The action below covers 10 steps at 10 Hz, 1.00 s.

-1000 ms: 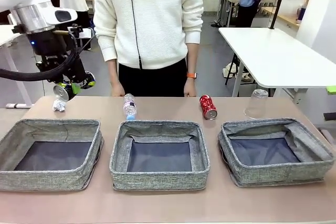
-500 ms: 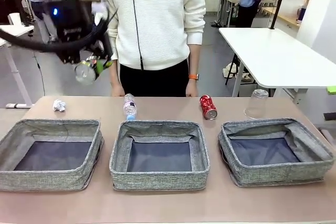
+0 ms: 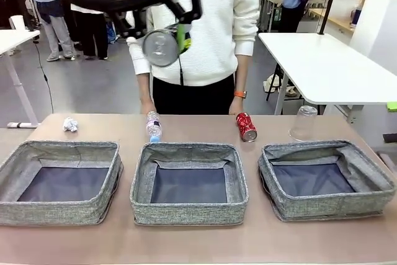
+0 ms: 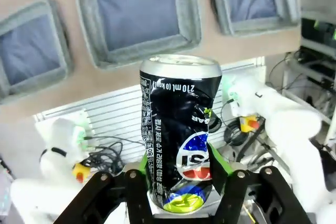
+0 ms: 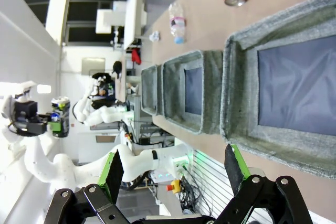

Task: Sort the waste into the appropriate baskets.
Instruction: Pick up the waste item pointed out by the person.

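Brown tabletop (image 3: 198,246) in a busy lab. White side table (image 3: 329,66) at 2 o'clock, person (image 3: 211,23) standing at 12.

Row of three: left basket (image 3: 56,214), middle basket (image 3: 186,214), right basket (image 3: 322,210), dark floors showing.

Behind them:
- cup (image 3: 303,122) at 11 of the right basket
- bottle (image 3: 153,126) at 11 of the middle basket
- red can (image 3: 245,126) at 1 of the middle basket
- paper ball (image 3: 70,125) at 12 of the left basket

Left pincer (image 3: 164,41) holds the black can (image 3: 160,48) high, in front of the person's chest. Front view gives the can's round end. Left wrist view gives its dented side (image 4: 178,129), with the pads clamped on both flanks (image 4: 179,167) and the baskets beyond.

Right pincer (image 5: 175,171) is spread wide, nothing in it, beside the right basket.
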Available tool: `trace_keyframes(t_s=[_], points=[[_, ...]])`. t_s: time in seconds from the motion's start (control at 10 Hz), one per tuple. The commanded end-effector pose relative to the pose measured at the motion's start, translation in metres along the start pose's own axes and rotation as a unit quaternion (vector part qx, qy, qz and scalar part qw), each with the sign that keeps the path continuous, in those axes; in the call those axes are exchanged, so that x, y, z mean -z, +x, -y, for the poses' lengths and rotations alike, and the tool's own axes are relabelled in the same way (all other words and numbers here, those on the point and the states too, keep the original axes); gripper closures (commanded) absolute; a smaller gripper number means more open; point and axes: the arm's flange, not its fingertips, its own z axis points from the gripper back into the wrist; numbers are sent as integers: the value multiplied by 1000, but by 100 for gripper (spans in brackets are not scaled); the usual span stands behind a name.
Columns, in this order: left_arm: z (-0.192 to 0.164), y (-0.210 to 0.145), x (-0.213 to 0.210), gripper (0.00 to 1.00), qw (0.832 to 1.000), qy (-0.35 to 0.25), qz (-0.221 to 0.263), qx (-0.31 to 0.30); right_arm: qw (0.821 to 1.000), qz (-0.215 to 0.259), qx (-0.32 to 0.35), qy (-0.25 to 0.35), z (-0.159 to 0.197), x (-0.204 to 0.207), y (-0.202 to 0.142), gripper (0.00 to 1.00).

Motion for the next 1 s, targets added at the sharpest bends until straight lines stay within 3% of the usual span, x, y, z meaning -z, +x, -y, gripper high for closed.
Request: trace_keyframes(t_s=[0.0, 0.3, 0.5, 0.6, 0.9], points=[[32, 9, -27, 58, 999, 27, 2, 27, 1000, 1, -14, 8, -1, -1, 2, 0], [78, 13, -63, 58, 998, 39, 12, 53, 1000, 1, -14, 8, -1, -1, 2, 0], [76, 25, -68, 58, 998, 45, 23, 27, 1000, 1, -14, 8, -1, -1, 2, 0], [63, 4, -53, 58, 998, 29, 20, 59, 1000, 1, -14, 8, -1, -1, 2, 0], [63, 4, -53, 58, 998, 29, 20, 59, 1000, 1, -14, 8, -1, -1, 2, 0]])
